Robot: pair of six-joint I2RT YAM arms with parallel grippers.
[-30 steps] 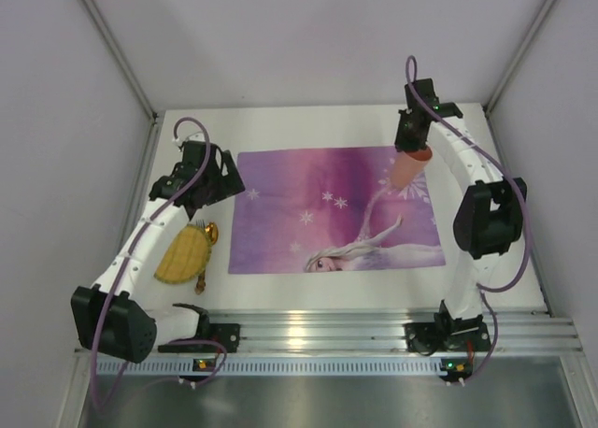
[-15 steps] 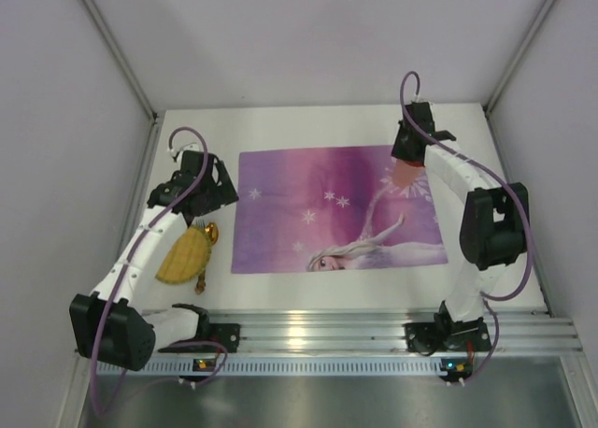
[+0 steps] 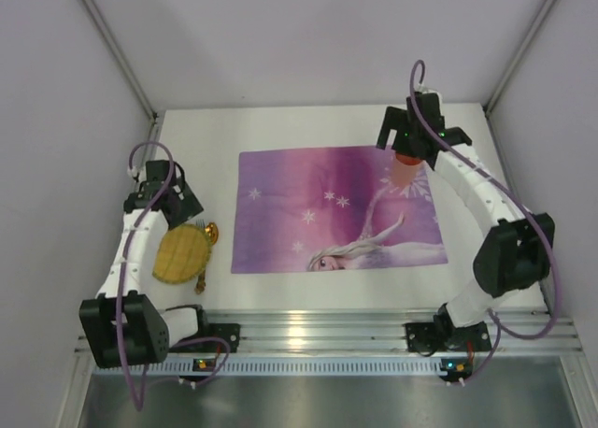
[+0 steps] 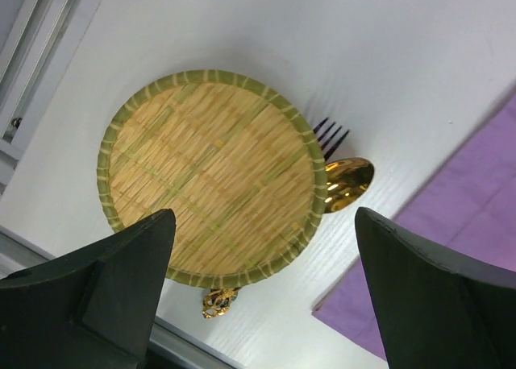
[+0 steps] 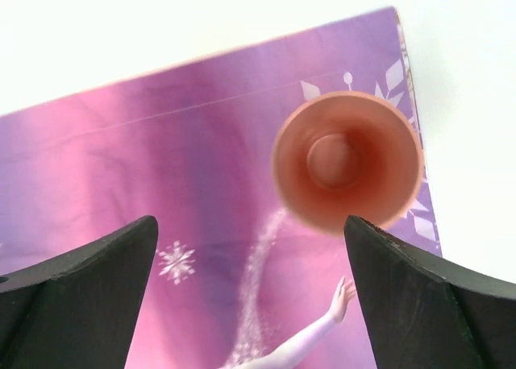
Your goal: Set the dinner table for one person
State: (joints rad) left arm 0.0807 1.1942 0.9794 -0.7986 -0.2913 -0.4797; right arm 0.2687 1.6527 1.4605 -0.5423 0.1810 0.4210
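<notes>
Along the near edge: silver rail (image 3: pixel 318 330), then the white dinner table (image 3: pixel 374 292) with a purple placemat (image 3: pixel 308 213), grey panels (image 3: pixel 280 35) behind. Left gripper (image 4: pixel 264 224) is wide open over a woven plate (image 4: pixel 210 172); right gripper (image 5: pixel 248 224), further back, is wide open above an orange cup (image 5: pixel 347 161), gripping nothing.

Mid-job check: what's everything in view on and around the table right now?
table: 1, white, under everything
rail: 1, silver, table's near edge
panels: 3, pale grey, left, far and right sides
placemat: 1, purple, table centre
cup: 1, orange, upright on placemat's far right corner
plate: 1, woven yellow-green, left of placemat
spoon: 1, gold, partly under plate
fork: 1, dark tines, partly under plate
left gripper: 1, black, open above plate
right gripper: 1, black, open above cup
</notes>
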